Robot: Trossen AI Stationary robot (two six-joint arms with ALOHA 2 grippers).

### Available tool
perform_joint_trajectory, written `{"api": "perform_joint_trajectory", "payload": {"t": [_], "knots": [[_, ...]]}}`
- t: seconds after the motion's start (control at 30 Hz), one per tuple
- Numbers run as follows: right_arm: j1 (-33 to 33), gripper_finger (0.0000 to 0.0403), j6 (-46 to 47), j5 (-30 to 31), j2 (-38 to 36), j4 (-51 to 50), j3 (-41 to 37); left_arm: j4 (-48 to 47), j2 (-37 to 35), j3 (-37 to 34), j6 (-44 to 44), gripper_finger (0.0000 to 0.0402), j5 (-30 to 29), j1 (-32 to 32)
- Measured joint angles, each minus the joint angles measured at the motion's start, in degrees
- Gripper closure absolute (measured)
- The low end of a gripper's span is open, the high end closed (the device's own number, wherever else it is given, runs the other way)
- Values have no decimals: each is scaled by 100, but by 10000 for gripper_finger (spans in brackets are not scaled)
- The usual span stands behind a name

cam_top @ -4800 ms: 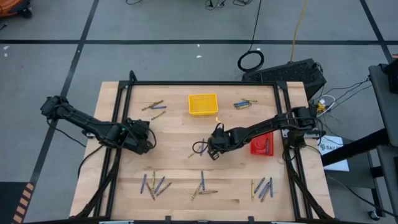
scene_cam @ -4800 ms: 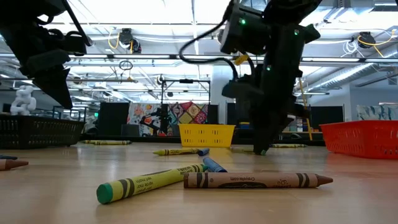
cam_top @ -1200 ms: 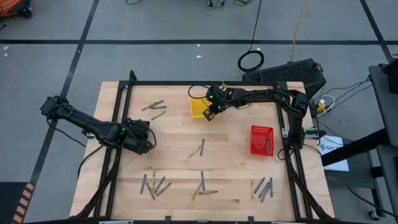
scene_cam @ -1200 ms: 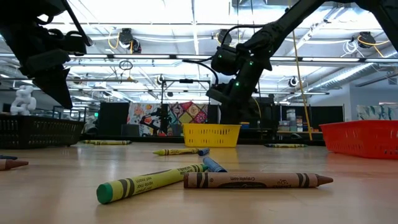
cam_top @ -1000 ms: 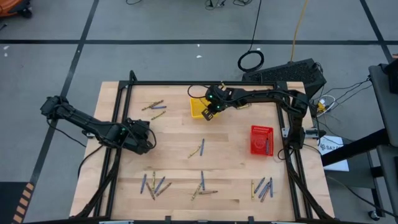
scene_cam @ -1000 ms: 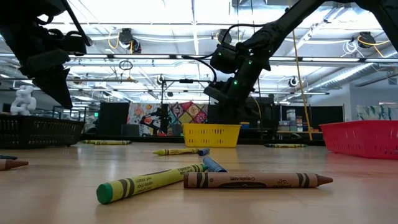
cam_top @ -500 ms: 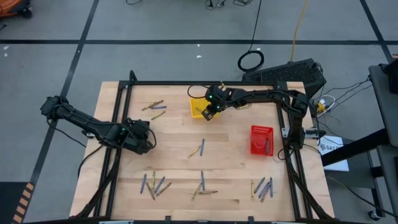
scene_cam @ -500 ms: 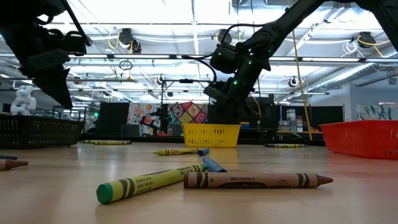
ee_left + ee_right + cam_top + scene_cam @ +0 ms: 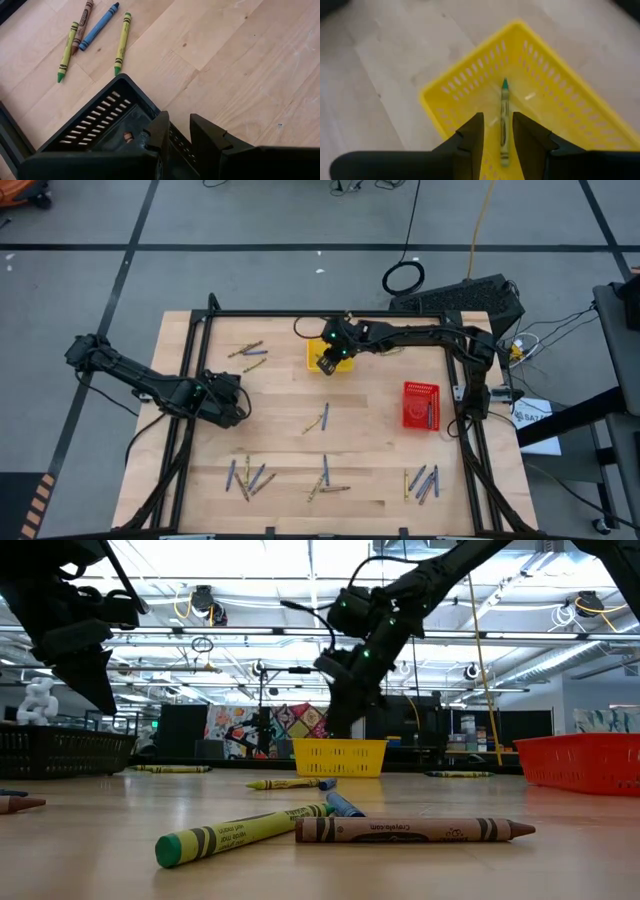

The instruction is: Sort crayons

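Right hand (image 9: 327, 362) poised above the yellow tray (image 9: 318, 352) near the middle of the worktop's far edge, fingers (image 9: 470, 135) narrowly parted and holding nothing. Seen between them, in the right wrist view, a yellow-green crayon (image 9: 504, 120) lying loose on the tray floor, green tip pointing away from the hand, long axis running from one tray corner toward the opposite one. Paper wrapper yellow-green with dark bands near each end.

Left hand (image 9: 228, 402) parked low near the worktop's left edge, over the black tray (image 9: 95, 127); fingers (image 9: 159, 131) a narrow gap apart, gripping nothing visible. A brownish crayon end glimpsed inside the black tray.

Just beyond the black tray, in the left wrist view, four crayons lying together on the bare wood: two yellow-green, one blue (image 9: 99, 26), one brown, roughly parallel.

Red tray (image 9: 421, 404) toward the worktop's right edge, a blue crayon inside. More crayons scattered along the near edge in three small clusters, a pair (image 9: 322, 418) at mid-worktop, and small groups near the far left and far right corners. Closest in the low view: a yellow-green crayon (image 9: 240, 831) and a brown one (image 9: 410, 830) lying almost end to end.
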Motion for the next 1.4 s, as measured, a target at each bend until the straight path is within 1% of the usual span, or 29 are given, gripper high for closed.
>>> {"api": "perform_joint_trajectory", "payload": {"t": [0.17,0.37,0.5,0.57,0.73,0.9,1.0,1.17,1.33,1.4], "knots": [[38,312,-62,-1,-7,-321,268,1,1,0,0,324,0,0],[260,312,-62,-1,-7,-645,413,18,0,0,-39,324,-110,3],[469,312,-166,-3,-7,-852,454,143,0,0,-31,324,423,60],[565,312,-219,-3,-7,-977,454,301,1,0,-15,324,596,61],[763,312,-212,-2,-7,-1214,454,748,2,0,39,324,703,56],[959,312,-119,-3,-7,-1366,454,1120,3,0,126,324,1104,54],[1072,312,-36,-3,-7,-1435,454,1267,9,0,116,324,1329,50],[1239,312,-18,-1,-7,-1468,454,1397,146,0,116,324,1446,50],[1322,312,-16,25,-7,-1436,454,1599,294,0,148,324,1745,50],[1320,312,-16,133,-7,-1433,454,1702,313,0,156,324,1827,50]]}}
